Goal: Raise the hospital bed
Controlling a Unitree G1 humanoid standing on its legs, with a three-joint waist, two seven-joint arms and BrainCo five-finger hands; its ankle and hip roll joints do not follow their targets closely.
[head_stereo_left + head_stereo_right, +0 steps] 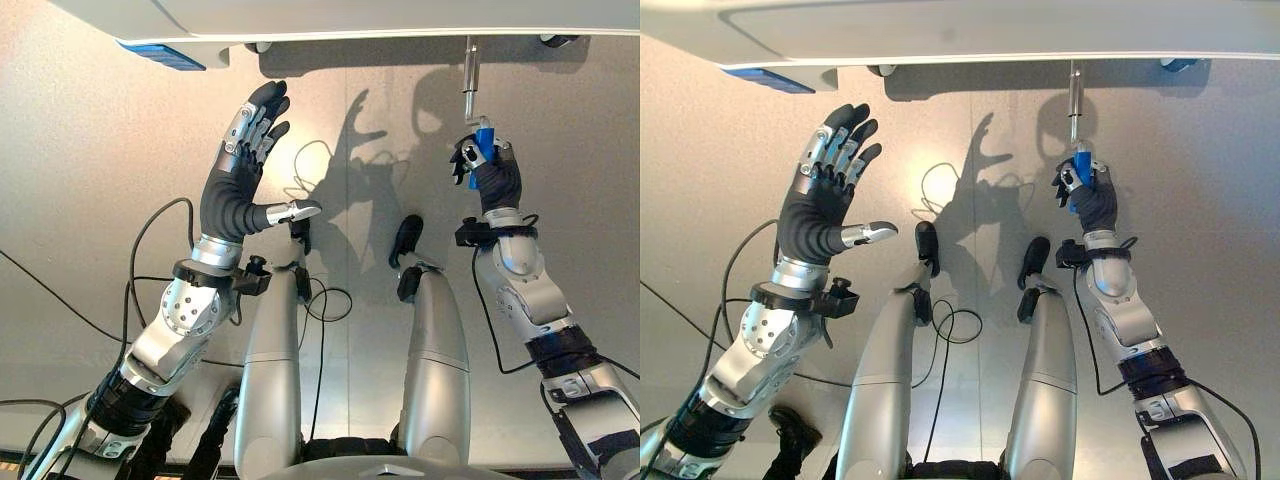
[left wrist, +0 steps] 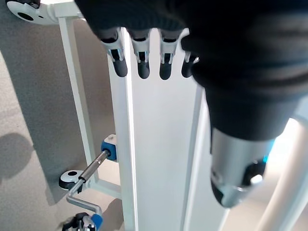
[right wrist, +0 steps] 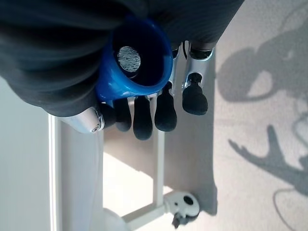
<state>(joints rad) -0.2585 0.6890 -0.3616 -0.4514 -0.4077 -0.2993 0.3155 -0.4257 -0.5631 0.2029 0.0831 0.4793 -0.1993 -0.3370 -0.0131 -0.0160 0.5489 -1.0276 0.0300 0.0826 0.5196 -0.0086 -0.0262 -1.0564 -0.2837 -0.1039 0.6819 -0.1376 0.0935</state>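
The white hospital bed's foot end [image 1: 400, 20] runs along the top of the eye views. A metal crank rod [image 1: 468, 75] drops from its underside and ends in a blue handle [image 1: 486, 140]. My right hand [image 1: 490, 172] is shut on that blue handle [image 3: 139, 60], fingers curled round it [image 1: 1080, 165]. My left hand [image 1: 245, 150] is raised to the left, open, fingers straight and spread, thumb out, holding nothing. Past the left hand's fingertips [image 2: 144, 70] stand the bed frame [image 2: 159, 154], the crank rod [image 2: 91, 171] and its blue handle [image 2: 96, 221].
A blue panel [image 1: 160, 52] sits under the bed's left corner. Bed castors [image 3: 183, 204] [image 2: 72, 179] rest on the grey floor beneath the frame. Open floor lies between the two hands.
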